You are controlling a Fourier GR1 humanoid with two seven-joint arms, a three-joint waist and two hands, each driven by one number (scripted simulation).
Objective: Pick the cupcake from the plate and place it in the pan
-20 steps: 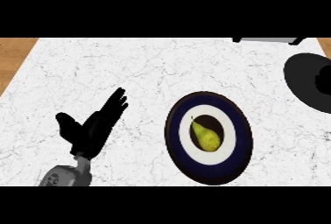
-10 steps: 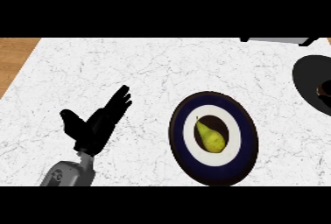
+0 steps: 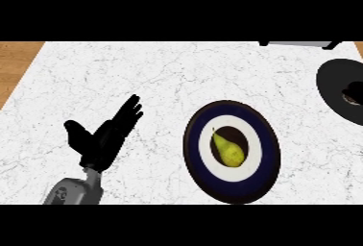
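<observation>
A dark blue plate (image 3: 202,166) with a white ring lies right of the middle of the white marble counter. On its dark centre rests a yellow-green, pear-shaped fruit (image 3: 228,150); no cupcake shows on the plate. A black pan (image 3: 333,84) is cut off by the right edge, and a small brownish thing (image 3: 351,94) sits in it, too small to name. My left hand (image 3: 102,139) is open at the lower left, fingers straight and pointing up and right, well clear of the plate. My right hand shows nowhere.
A grey object (image 3: 297,43) lies at the counter's far edge, upper right. The wooden floor (image 3: 18,62) shows past the counter's left edge.
A small brownish thing shows more clearly in the pan at the right edge. The left hand has shifted slightly right and up. The plate and fruit stay as they were.
</observation>
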